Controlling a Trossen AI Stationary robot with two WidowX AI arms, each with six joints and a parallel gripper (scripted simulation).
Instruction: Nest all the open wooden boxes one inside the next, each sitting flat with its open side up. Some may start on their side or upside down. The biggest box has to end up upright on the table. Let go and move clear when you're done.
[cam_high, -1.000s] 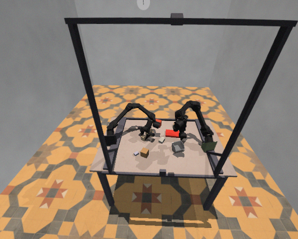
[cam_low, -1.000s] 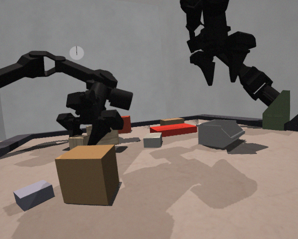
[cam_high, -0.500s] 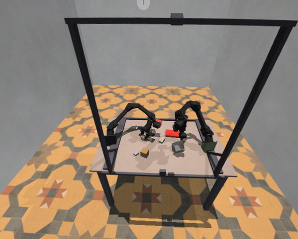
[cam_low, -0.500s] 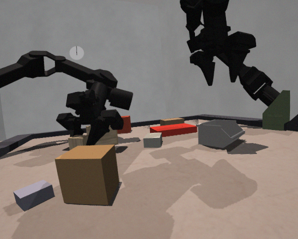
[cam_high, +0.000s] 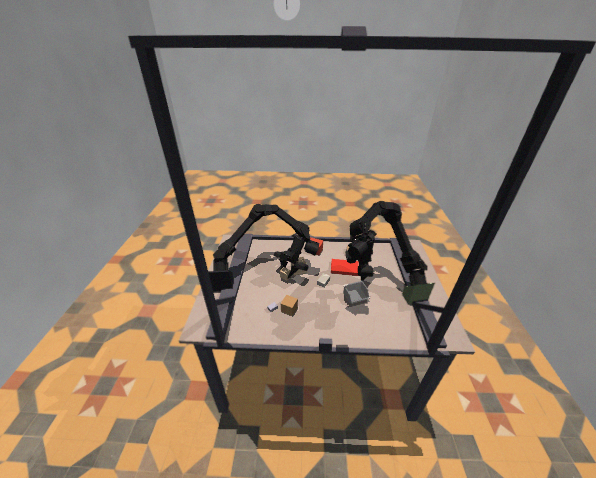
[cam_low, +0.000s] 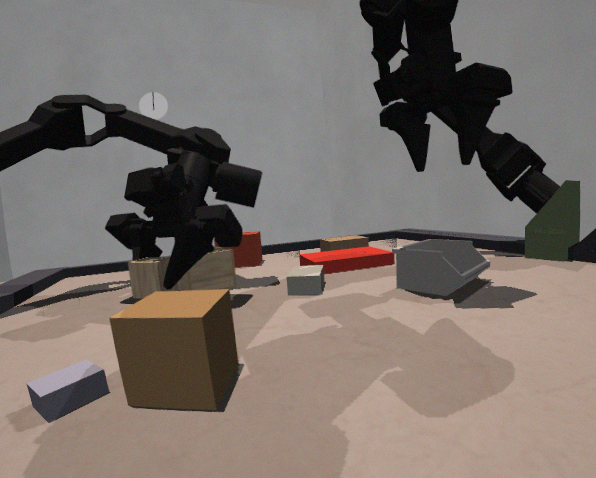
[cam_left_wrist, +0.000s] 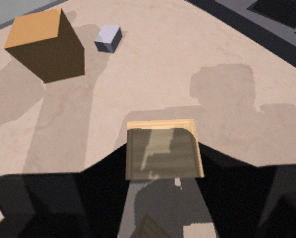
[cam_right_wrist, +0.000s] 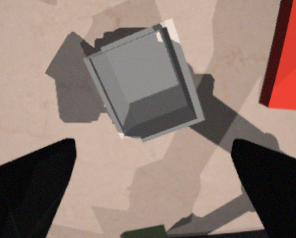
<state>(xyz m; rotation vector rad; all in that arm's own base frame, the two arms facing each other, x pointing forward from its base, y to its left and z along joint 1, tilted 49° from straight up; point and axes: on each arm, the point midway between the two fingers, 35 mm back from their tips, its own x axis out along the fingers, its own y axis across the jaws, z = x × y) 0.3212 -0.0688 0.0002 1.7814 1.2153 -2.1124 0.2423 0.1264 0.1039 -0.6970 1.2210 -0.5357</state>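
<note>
A pale wooden box sits open side up at the back left of the table; it also shows in the left wrist view. My left gripper is down beside it, holding another small wooden box. An orange-brown box stands nearer the front with only closed faces showing. A grey open box lies tilted on its side at the right. My right gripper hangs open and empty high above it, and the grey box fills the right wrist view.
A flat red block, a red block, a small brown block and a small grey cube lie mid-table. A lavender block lies front left. A green wedge stands at the right edge.
</note>
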